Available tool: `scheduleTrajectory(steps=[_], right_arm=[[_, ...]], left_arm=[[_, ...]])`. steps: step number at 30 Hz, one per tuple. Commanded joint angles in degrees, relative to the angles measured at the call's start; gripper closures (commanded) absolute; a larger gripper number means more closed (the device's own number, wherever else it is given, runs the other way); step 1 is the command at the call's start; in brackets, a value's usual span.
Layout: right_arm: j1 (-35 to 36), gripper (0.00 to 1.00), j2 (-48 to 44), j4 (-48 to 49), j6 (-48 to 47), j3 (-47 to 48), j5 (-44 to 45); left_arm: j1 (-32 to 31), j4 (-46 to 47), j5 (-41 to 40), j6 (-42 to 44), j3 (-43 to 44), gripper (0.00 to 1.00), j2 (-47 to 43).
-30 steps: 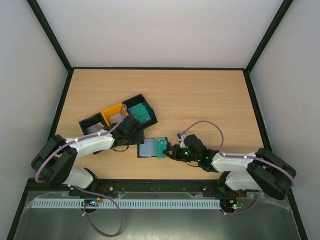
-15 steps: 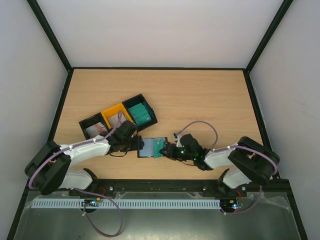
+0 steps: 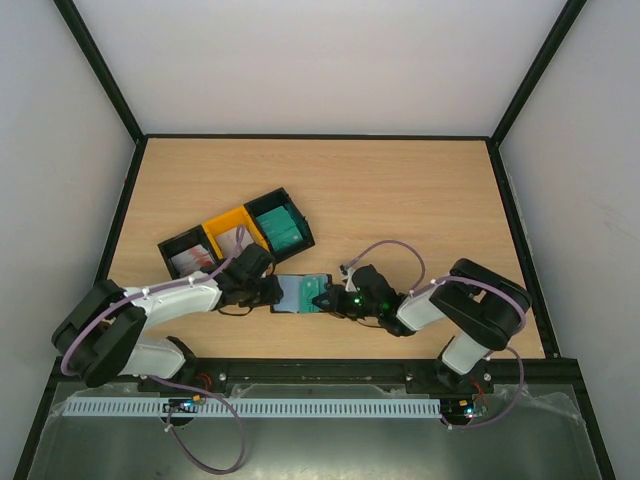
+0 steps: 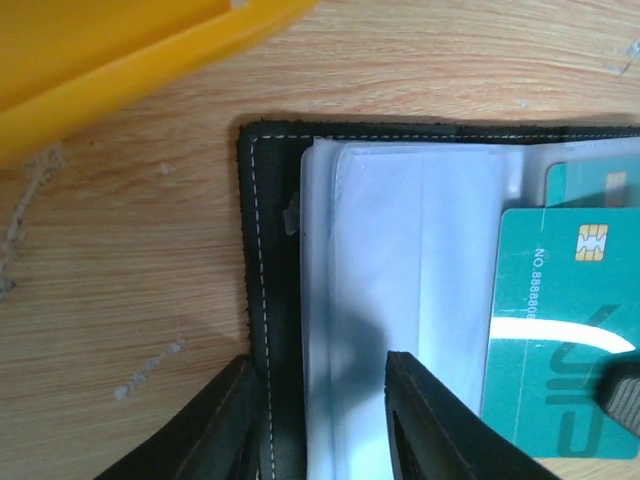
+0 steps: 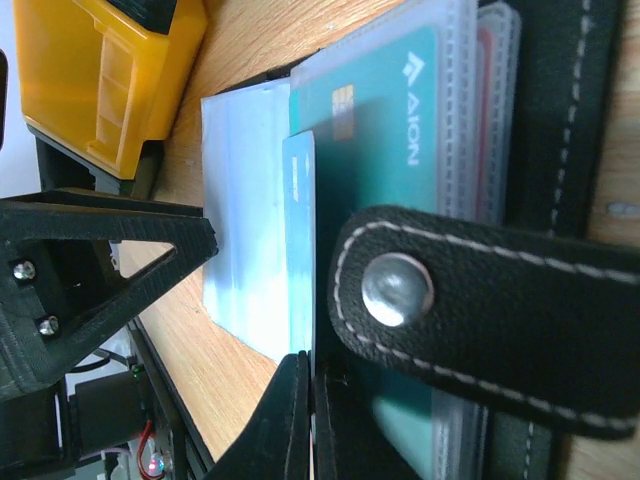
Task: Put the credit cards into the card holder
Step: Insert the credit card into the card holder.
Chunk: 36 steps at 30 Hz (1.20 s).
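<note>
One holder (image 3: pixel 296 294) lies open at 6 o'clock on the table (image 3: pixel 400 190); two teal cards show, a sleeved card (image 5: pixel 400 130) and a loose card (image 5: pixel 299 240) pinched in the right gripper's (image 5: pixel 310 400) pressed jaws; the left gripper (image 4: pixel 320 400) straddles the holder's 9 o'clock edge, grip unclear; three trays (image 3: pixel 240 235) sit at its 10 o'clock.

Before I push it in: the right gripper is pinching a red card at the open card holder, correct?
Not red. The card pinched by the right gripper is teal. It is at the open card holder, as the right wrist view shows.
</note>
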Motion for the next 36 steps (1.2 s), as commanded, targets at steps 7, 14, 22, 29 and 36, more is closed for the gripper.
scheduleTrajectory(steps=[7,14,22,29,36], right_arm=[[0.0,0.98,4.7,2.2,0.9,1.6,-0.1],[-0.1,0.98,6.4,2.1,1.5,2.8,1.2],[-0.1,0.98,3.9,-3.0,1.2,3.2,6.0],[0.0,0.98,4.4,-3.4,0.9,3.9,5.4],[1.1,0.98,8.5,0.8,1.8,5.2,1.0]], left_arm=[[-0.2,-1.2,1.3,1.9,-1.0,0.71,2.0],[-0.4,-1.2,1.5,2.2,-1.2,0.76,2.1],[-0.8,-0.9,1.8,2.0,-1.0,0.76,2.0],[-1.1,-0.1,2.4,1.9,-0.8,0.76,2.2],[-1.5,0.1,2.5,1.9,-0.8,0.76,2.6]])
